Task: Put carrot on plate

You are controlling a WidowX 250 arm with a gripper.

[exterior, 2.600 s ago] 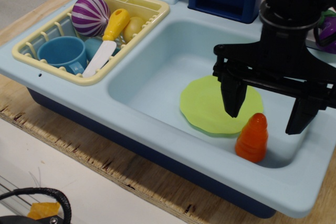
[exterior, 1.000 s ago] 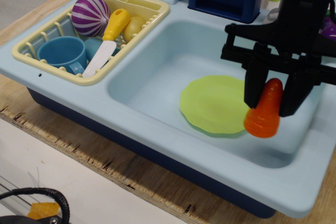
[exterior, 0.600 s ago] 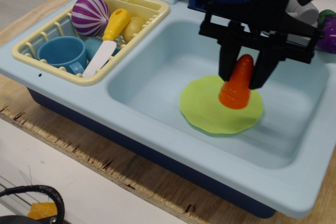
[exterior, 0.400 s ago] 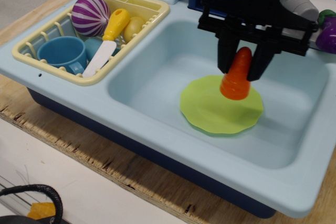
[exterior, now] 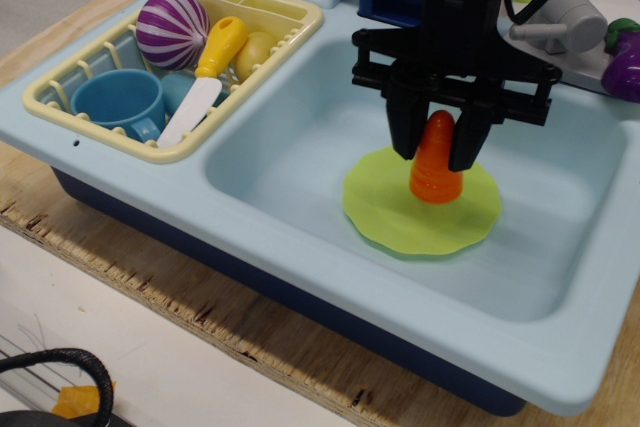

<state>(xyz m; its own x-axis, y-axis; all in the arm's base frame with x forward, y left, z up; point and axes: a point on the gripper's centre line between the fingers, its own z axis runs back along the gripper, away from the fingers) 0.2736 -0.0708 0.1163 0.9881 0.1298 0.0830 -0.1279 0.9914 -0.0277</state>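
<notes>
**Carrot held over the plate, inside the sink basin**

In the light blue sink point(exterior: 300, 137), the black gripper point(exterior: 436, 152) points straight down with its two fingers point(exterior: 403, 132) clenched on the upper part of the orange carrot point(exterior: 437, 165). The carrot stands upright, tip up between the fingers, wide base down over the middle of the lime-green plate point(exterior: 400, 219). Whether the base touches the plate or sits just above it cannot be told.

The plate lies flat on the basin floor, roughly in the middle, a little toward the front. Its near edge is close to the front wall of the sink; bare basin floor stretches to its left and behind it. To the right, more open floor runs to the right wall.

Outside the basin on the left, well apart from the gripper, a cream dish rack point(exterior: 280, 42) holds a blue cup point(exterior: 118, 102), a yellow-handled toy knife point(exterior: 205, 72) and a purple-and-white striped ball-shaped toy point(exterior: 172, 29). A grey faucet point(exterior: 560, 17) sits behind the gripper at the sink's back rim.
</notes>
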